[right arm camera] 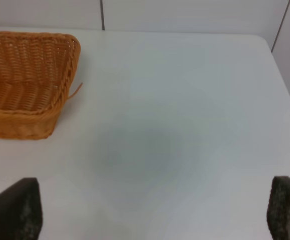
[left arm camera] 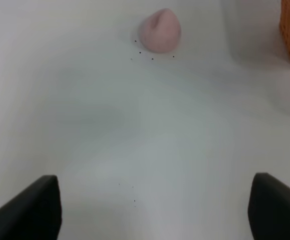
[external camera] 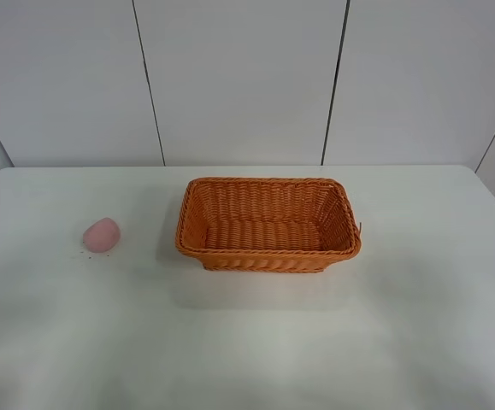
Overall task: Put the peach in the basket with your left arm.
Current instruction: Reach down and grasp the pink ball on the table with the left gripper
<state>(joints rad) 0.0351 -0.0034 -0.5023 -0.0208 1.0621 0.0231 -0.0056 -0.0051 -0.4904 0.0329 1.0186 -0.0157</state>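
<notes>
Left gripper (left arm camera: 155, 212) spread wide and empty, its two black fingertips (left arm camera: 27, 210) hanging over the white table (external camera: 247, 350). Ahead of it the pale pink peach (left arm camera: 160, 31) lies on the table, well apart from the orange wicker basket (external camera: 268, 259), on the basket's left-arm side. Right gripper (right arm camera: 150, 212) also wide open and empty, near the basket's other end.

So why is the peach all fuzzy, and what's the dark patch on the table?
Left wrist view: the peach is slightly out of focus. Right wrist view: the patch is a soft shadow on the table near the basket. High view: even light, only faint shadows.
</notes>
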